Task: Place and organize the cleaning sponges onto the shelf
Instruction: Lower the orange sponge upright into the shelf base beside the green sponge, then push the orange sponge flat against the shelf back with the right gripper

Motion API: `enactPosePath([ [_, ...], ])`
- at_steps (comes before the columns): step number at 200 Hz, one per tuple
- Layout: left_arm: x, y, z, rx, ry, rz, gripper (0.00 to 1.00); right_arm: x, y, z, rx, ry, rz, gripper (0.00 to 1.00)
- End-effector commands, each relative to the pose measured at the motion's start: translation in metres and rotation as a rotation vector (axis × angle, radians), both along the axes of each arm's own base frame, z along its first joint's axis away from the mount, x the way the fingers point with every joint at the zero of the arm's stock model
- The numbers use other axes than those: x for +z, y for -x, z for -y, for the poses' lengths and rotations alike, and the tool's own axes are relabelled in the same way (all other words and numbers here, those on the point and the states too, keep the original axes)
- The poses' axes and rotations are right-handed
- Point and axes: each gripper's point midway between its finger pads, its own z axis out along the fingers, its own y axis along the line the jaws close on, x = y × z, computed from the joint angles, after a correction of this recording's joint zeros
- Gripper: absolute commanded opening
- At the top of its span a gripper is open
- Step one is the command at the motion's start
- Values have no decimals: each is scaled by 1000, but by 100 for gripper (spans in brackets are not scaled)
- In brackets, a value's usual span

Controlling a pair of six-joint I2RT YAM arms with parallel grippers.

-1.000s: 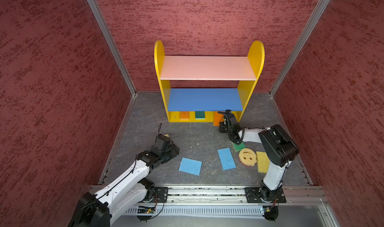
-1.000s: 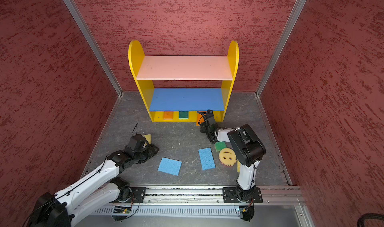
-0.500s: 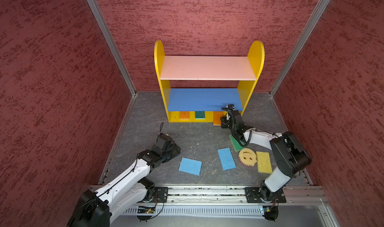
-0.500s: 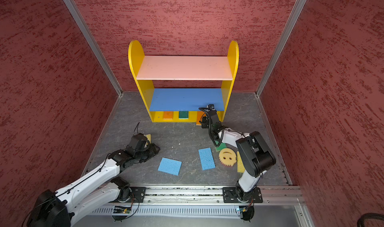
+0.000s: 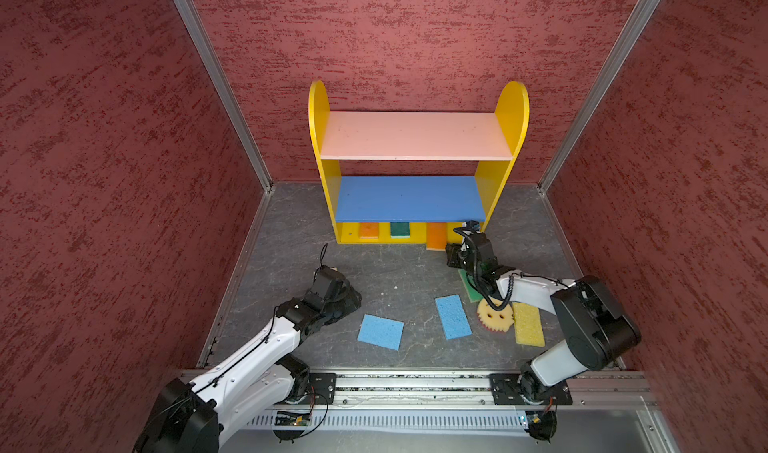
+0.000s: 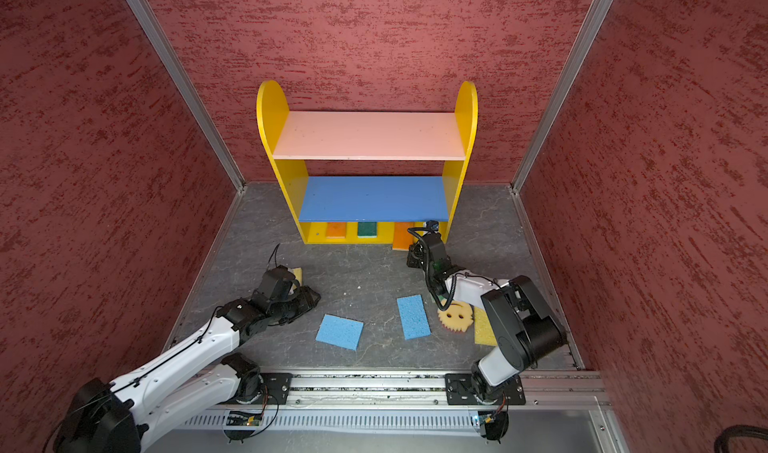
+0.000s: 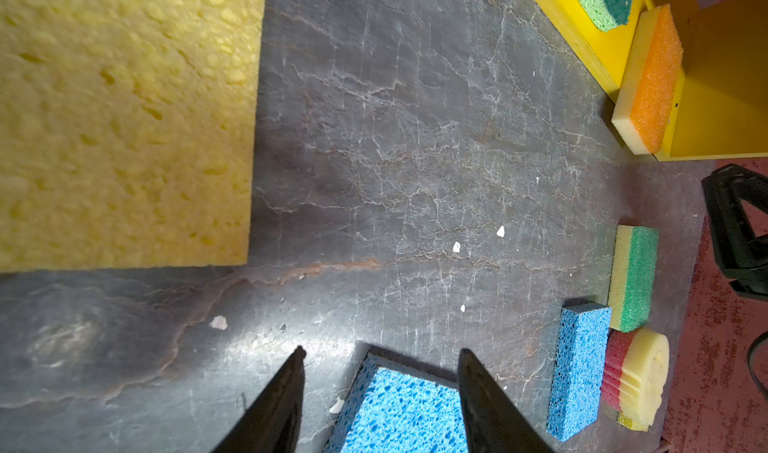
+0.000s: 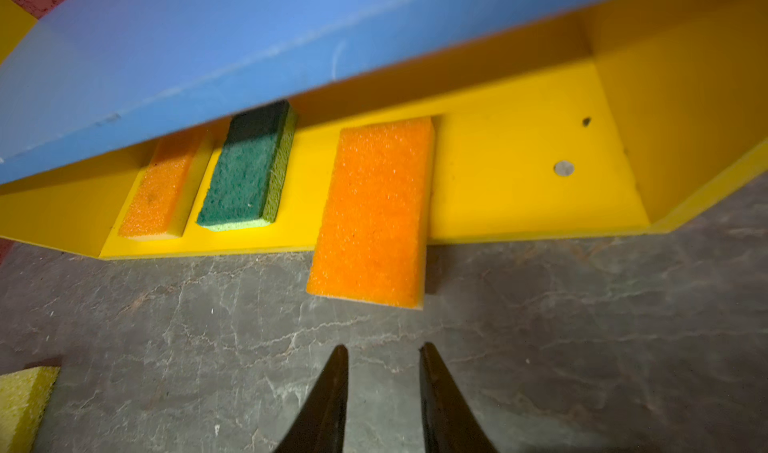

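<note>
Shelf (image 5: 415, 139) (image 6: 370, 135) stands near the back edge of the grey tabletop (image 5: 395, 272) (image 6: 357, 272) in both top views. On its yellow bottom board the small orange sponge (image 5: 369, 230) (image 6: 336, 230) lies toward the left end, with the dark green sponge (image 5: 400, 229) (image 6: 367, 229) just beside it. The big orange sponge (image 5: 436, 235) (image 6: 402, 235) lies right of the middle and juts over the board's front edge. The right gripper (image 5: 453, 255) (image 6: 413, 260) sits low just in front of that sponge; its fingers cannot be made out here. The green sponge (image 5: 467, 282) lies partly under the right arm. Toward the front right corner lie the long blue sponge (image 5: 453, 317) (image 6: 413, 317), the smiley sponge (image 5: 494, 316) (image 6: 456, 316) and the yellow sponge (image 5: 528, 324) (image 6: 482, 326). The left gripper (image 5: 353, 301) (image 6: 311, 299) is low on the left half, near the wide blue sponge (image 5: 381, 331) (image 6: 339, 331). The pale yellow sponge (image 6: 296, 273) lies just behind it.

The left wrist view shows the left gripper (image 7: 381, 350) spread wide and holding nothing. A corner of the wide blue sponge (image 7: 399, 409) lies on the tabletop beyond the gap, and the pale yellow sponge (image 7: 124, 118) is close by. Farther off, the long blue sponge (image 7: 577, 372), the green sponge (image 7: 633, 278) and the smiley sponge (image 7: 636, 376) crowd together.

The right wrist view shows the right gripper (image 8: 383, 347) with a narrow gap between its fingers (image 8: 328, 405). It is empty, over bare tabletop, a little short of the big orange sponge (image 8: 374, 214). That sponge rests half on the shelf's bottom board, with its near end hanging past the front edge. The dark green sponge (image 8: 241, 172) and the small orange sponge (image 8: 160, 189) lie fully on the board, under the blue middle board (image 8: 208, 48).
</note>
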Motion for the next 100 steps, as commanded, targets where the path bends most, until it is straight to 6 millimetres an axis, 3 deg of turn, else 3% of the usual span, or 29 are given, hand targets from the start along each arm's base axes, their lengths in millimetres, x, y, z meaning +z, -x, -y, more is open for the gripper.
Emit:
enactPosePath([
  [1, 6, -2, 0, 3, 3, 21, 59, -9, -1, -14, 21, -102, -35, 29],
  [28, 3, -1, 0, 2, 2, 15, 59, -27, -6, -21, 23, -170, -84, 24],
  [66, 1, 0, -2, 5, -7, 13, 59, -39, -12, -21, -9, -251, -112, 0],
  [100, -1, -1, -3, 6, -8, 11, 59, -47, -18, -13, -50, -252, -117, 0],
])
